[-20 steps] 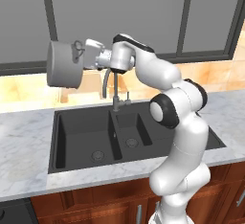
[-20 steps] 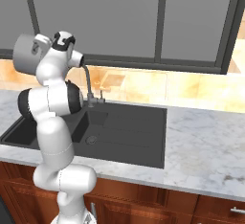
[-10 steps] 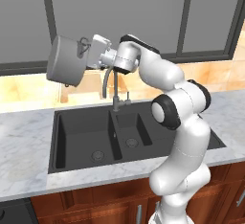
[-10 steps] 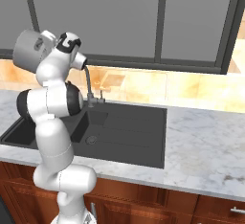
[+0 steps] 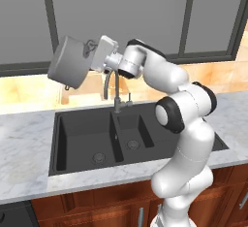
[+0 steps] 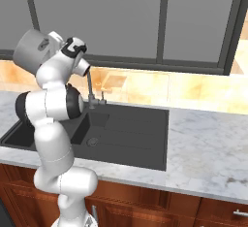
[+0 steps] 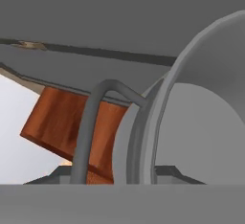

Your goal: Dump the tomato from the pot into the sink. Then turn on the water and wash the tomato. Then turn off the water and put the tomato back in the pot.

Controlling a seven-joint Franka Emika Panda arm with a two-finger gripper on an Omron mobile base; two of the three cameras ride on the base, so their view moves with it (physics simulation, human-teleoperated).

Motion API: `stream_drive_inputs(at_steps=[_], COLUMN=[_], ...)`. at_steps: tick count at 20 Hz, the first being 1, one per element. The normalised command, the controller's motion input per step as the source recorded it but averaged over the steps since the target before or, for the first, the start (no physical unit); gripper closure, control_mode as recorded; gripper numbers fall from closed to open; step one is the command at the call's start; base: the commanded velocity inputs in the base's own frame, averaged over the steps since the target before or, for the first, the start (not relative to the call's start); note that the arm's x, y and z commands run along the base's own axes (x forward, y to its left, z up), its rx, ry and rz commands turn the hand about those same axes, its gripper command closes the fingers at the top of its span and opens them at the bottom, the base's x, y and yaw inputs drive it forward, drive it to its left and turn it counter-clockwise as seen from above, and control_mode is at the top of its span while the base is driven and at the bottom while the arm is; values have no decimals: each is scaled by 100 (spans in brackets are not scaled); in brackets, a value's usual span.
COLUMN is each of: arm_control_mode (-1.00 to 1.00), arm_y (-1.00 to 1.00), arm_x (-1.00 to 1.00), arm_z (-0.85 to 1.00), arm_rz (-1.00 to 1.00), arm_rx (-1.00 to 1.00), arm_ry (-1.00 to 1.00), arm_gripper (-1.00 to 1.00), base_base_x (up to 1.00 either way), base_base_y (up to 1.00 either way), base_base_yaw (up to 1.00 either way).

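Gripper (image 5: 92, 56) is clamped on the pot (image 5: 70, 62) by its rim near a loop handle (image 7: 93, 122), holding it high above the wide left basin of the sink (image 5: 87, 138), tipped well over on its side (flat bottom facing up and to the left in the left base view). Tomato can't be made out in any view. Faucet (image 5: 112, 88) stands behind the basin divider, just below the wrist. Marble counter (image 6: 203, 143) flanks the sink; dark-framed window (image 6: 164, 17) behind. No readable labels or writing.
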Motion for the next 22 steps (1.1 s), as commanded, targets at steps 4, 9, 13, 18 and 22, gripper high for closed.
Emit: stream_drive_inputs(at_steps=[4,9,13,18,22], arm_control_mode=[-100,-100,-100,-100,-100], arm_y=[-21,-16,-9,29,38], arm_x=[0,1,0,-39,-69], arm_z=[0,0,6,33,47], arm_rz=[0,0,0,0,0], arm_rx=[9,9,6,-2,-19], arm_ry=[12,11,6,-8,-26], arm_gripper=[100,100,100,100,100], base_base_x=[0,0,0,0,0], base_base_y=[0,0,0,0,0], base_base_yaw=[0,0,0,0,0])
